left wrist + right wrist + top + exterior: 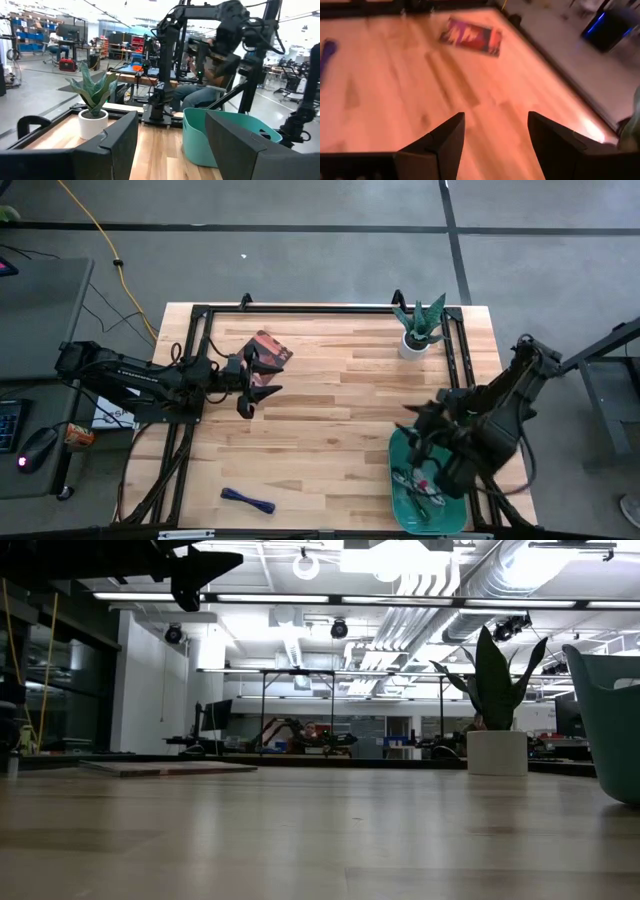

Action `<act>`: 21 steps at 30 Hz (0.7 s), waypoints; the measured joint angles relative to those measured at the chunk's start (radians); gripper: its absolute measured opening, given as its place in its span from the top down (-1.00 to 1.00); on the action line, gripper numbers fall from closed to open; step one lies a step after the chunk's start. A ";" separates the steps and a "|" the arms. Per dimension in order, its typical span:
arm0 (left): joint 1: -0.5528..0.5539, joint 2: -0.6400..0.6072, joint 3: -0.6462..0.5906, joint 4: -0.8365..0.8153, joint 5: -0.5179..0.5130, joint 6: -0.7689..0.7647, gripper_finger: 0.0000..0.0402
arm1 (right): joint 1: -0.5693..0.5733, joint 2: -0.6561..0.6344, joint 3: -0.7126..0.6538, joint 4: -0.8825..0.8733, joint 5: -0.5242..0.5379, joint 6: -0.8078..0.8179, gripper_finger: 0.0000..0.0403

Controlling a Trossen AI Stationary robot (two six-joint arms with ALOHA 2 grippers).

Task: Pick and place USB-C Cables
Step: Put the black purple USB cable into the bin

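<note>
One dark blue cable (pixel 248 500) alone on the bare wood near the front edge, left of centre, well apart from both arms; seen also as a blue blur in the right wrist view (pixel 327 52). Further cable bundles in the teal bin (pixel 400 450) at front right, colours hard to separate, green, white and red showing (pixel 420 488), partly hidden under the right gripper (pixel 432 442), poised over the bin with fingers spread and empty. Left gripper (pixel 250 380) held above the table's left side, fingers spread, nothing between them, just beside the brown-red booklet (pixel 270 350). Potted plant (pixel 420 330) at the back right, clear of both arms. Black frame rails (pixel 300 308) along the table edges.
</note>
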 joint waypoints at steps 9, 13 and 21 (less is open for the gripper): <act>0.000 0.000 0.000 0.000 0.108 -0.051 -0.04 | -0.216 -0.128 -0.393 0.561 -0.171 -0.396 -0.04; 0.000 0.000 0.000 0.004 0.108 -0.041 -0.04 | -0.324 -0.222 -0.608 1.041 -0.277 -0.678 -0.04; 0.000 0.000 0.000 0.004 0.107 -0.016 -0.04 | -0.548 -0.285 -0.971 1.977 -0.660 -1.075 -0.04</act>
